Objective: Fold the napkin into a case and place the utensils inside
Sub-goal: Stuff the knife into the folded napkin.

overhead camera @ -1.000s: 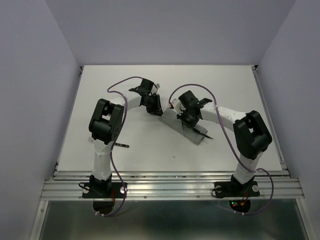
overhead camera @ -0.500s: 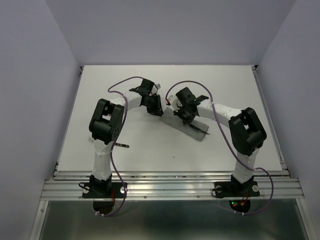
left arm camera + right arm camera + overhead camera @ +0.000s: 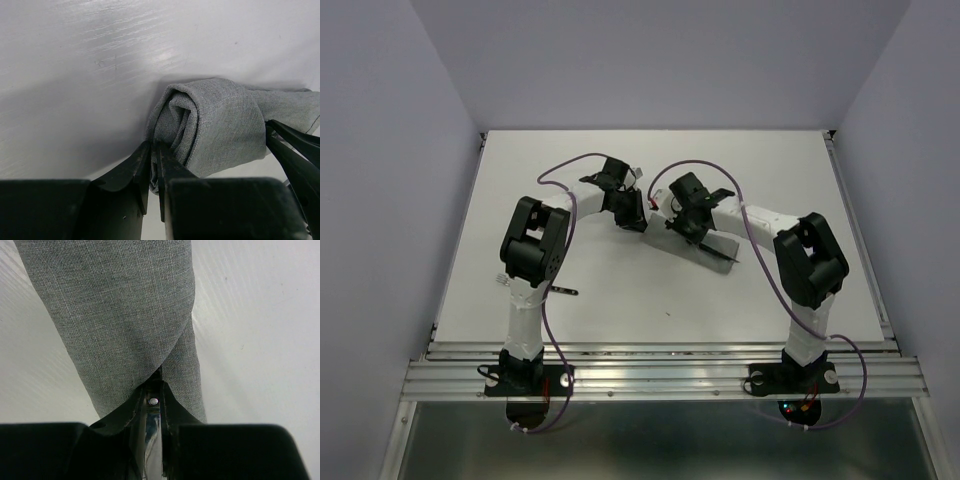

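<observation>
Open table [image 3: 800, 180] all round; left tool [image 3: 638, 222] and right tool [image 3: 692, 236] crowded mid-table.

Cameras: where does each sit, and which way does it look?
Top external: high behind the arms, looking down at the table; both arms show.
Left wrist: on the left gripper, facing the rolled end of the case; its fingers pinch it.
Right wrist: on the right gripper, looking along the case; its fingers hold a shiny utensil.
Shared: both wrist views show the case.

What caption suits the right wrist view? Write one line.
Right fingers pinch a utensil tucked under a fold of the napkin, on a white table.
</observation>
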### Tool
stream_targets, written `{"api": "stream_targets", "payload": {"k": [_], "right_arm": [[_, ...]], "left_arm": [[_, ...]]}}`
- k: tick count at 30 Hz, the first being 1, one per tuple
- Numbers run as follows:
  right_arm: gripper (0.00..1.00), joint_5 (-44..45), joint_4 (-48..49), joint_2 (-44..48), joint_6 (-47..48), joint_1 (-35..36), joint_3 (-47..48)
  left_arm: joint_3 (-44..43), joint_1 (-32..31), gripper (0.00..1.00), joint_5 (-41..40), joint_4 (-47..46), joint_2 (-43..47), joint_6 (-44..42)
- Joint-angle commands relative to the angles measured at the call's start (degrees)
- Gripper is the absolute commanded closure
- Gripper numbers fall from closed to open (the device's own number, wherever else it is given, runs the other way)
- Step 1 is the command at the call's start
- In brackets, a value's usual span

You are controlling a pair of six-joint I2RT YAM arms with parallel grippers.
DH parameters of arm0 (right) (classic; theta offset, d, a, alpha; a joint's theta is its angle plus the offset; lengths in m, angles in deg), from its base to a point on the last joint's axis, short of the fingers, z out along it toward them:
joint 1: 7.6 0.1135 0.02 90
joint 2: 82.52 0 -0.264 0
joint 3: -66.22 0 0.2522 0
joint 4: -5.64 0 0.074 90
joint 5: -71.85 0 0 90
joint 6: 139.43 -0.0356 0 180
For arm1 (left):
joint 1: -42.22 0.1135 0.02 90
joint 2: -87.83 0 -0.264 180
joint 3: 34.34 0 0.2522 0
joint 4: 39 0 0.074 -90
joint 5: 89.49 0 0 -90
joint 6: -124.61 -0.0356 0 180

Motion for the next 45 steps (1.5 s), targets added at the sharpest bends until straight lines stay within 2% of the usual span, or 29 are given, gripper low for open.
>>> {"api": "stream_targets", "payload": {"k": [1, 15, 18, 20, 21, 22, 26, 31, 33, 36, 41, 45], "right_arm": [[0.99, -0.58, 1.09, 0.16, 2.54, 0.56, 3.02], [0.98, 0.31, -1.81, -1.95, 7.03, 0.56, 6.45], [0.93, 0.3, -3.83, -3.53, 7.2, 0.56, 8.82], [0.84, 0.57, -3.75, -4.06, 7.38, 0.56, 8.99], [0.84, 0.74, -3.75, -4.15, 7.38, 0.56, 9.0], [0.76, 1.0, -3.57, -4.15, 7.21, 0.56, 8.91], [0.74, 4.51, -2.78, -3.71, 6.85, 0.56, 8.03], [0.59, 6.02, -1.9, -0.82, 5.54, 0.56, 6.8], [0.57, 6.19, -1.55, 0.15, 5.01, -0.05, 6.54], [0.56, 6.1, -0.67, 2.61, 3.43, -1.28, 5.31], [0.47, 6.71, 3.88, 7.79, -4.29, -5.67, 1.27], [0.45, 4.44, 5.31, 9.21, -15.1, -13.39, -1.02]], "left_arm": [[-2.49, -0.45, 0.78, 0.99, 1.61, -0.22, -1.84], [-3.63, -0.45, 0.78, 1.69, 2.93, -0.83, -3.25], [-3.63, -0.45, 0.79, 1.78, 2.93, -1.01, -3.43], [-3.63, -0.45, 0.79, 2.13, 2.93, -1.27, -3.43], [-3.63, -0.45, 0.79, 2.13, 2.93, -1.27, -3.43], [-3.63, -0.45, 0.79, 2.13, 2.93, -1.36, -3.43], [-3.72, -0.45, 0.79, 2.04, 3.19, -1.27, -3.69], [-3.9, -0.45, 0.79, 1.87, 3.63, -1.1, -4.13], [-3.9, -0.45, 0.78, 1.69, 3.9, -1.01, -4.39], [-3.81, -0.45, 0.79, 1.43, 4.07, -0.66, -4.48], [-2.14, -0.36, 0.78, -0.59, 3.37, 1.36, -3.78], [-1.52, -0.27, 0.78, -1.03, 2.49, 2.33, -2.9]]}}
